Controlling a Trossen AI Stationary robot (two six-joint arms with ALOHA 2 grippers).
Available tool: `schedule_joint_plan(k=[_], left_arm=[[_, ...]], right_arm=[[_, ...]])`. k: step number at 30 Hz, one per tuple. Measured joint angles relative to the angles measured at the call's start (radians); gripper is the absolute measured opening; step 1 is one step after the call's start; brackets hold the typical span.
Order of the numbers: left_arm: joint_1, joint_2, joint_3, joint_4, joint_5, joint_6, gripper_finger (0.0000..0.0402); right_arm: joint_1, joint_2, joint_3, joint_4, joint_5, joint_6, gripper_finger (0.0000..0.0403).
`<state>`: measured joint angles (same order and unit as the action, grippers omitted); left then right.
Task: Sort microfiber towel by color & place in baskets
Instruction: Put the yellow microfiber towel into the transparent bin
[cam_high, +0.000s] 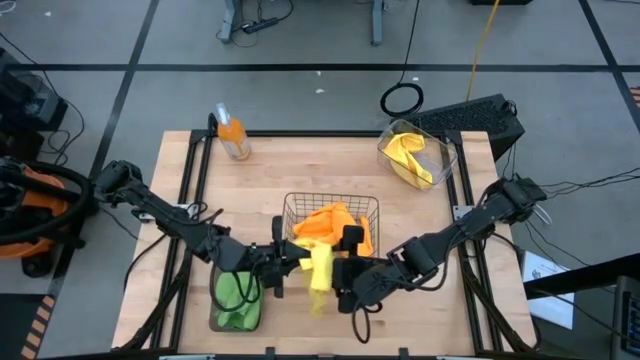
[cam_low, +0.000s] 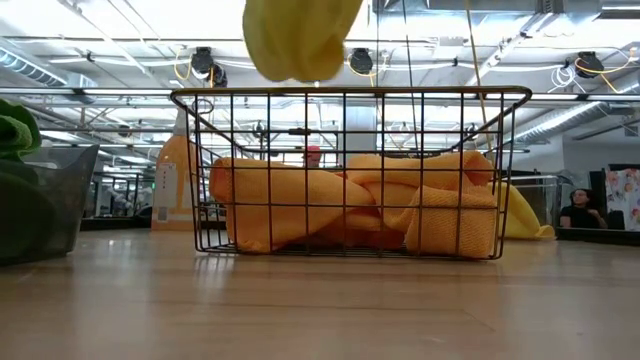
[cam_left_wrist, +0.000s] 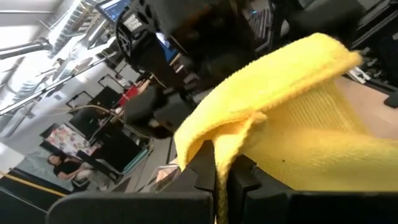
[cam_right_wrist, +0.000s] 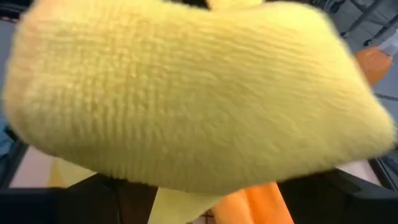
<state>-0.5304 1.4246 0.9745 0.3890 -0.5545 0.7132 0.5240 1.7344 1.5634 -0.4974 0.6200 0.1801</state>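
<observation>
Pale wooden worktop (cam_high: 330, 175) stood on a grey lab floor, ceiling lights and a seated person (cam_low: 580, 210) visible far behind in the low view. Wire basket (cam_high: 331, 222) sat at the worktop's middle, holding orange towels (cam_low: 340, 210). Clear tub (cam_high: 418, 156) at the far right corner held yellow towels (cam_high: 408, 152). Grey tray (cam_high: 236, 300) at the near left edge held green towels (cam_high: 236, 291). Orange bottle (cam_high: 233, 136) stood upright near the far left corner, well apart from all three containers. Both arms reached inward and met just in front of the wire basket. A yellow towel (cam_high: 319, 272) hung between the two sets of jaws, lifted clear of the worktop. Left jaws (cam_high: 284, 266) appeared closed on one edge of it; the left wrist view showed cloth pinched between the dark fingers (cam_left_wrist: 239, 177). Right jaws (cam_high: 344, 275) sat against the towel's other side; they were part open, not closed on it, while cloth filled the right wrist view.
</observation>
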Motion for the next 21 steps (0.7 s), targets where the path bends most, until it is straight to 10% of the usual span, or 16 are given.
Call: schedule_joint_plan(k=[21], left_arm=[[-0.002, 0.000, 0.000, 0.023, 0.085, -0.027, 0.0006]], right_arm=[[-0.026, 0.081, 0.000, 0.296, -0.043, -0.005, 0.0352]])
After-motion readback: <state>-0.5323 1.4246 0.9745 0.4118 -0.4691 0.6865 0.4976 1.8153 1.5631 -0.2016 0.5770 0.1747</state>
